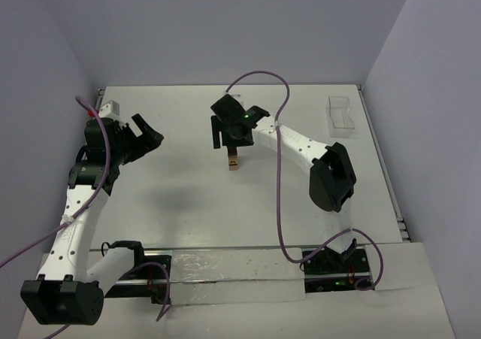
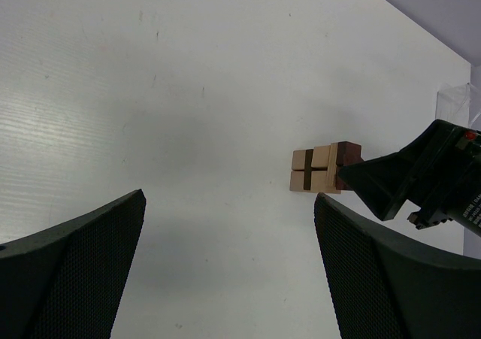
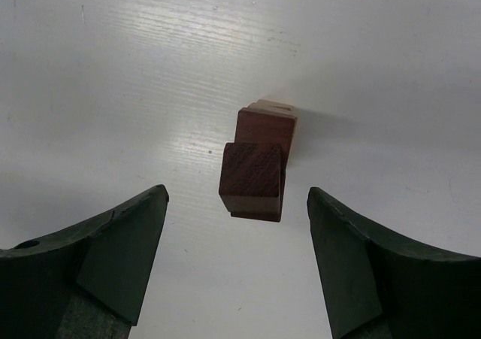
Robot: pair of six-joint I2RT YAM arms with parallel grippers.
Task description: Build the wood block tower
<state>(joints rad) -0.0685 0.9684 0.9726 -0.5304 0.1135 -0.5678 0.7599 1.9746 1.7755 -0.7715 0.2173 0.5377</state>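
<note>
The tower [image 1: 234, 161] stands mid-table as a slim column of tan and brown wood blocks. My right gripper [image 1: 231, 142] hangs straight above it, open. In the right wrist view the top dark brown block [image 3: 254, 180] lies between the two fingers of my right gripper [image 3: 237, 196], with a gap on each side. My left gripper [image 1: 146, 137] is off to the left, open and holding nothing. Its wrist view shows the left gripper [image 2: 229, 198] wide apart over bare table, the tower [image 2: 319, 168] beyond it, the tower's top end hidden behind the right gripper's dark finger [image 2: 391, 181].
A clear plastic tray [image 1: 342, 115] sits at the back right near the table edge. Grey walls close in the table at the back and both sides. Purple cables loop over both arms.
</note>
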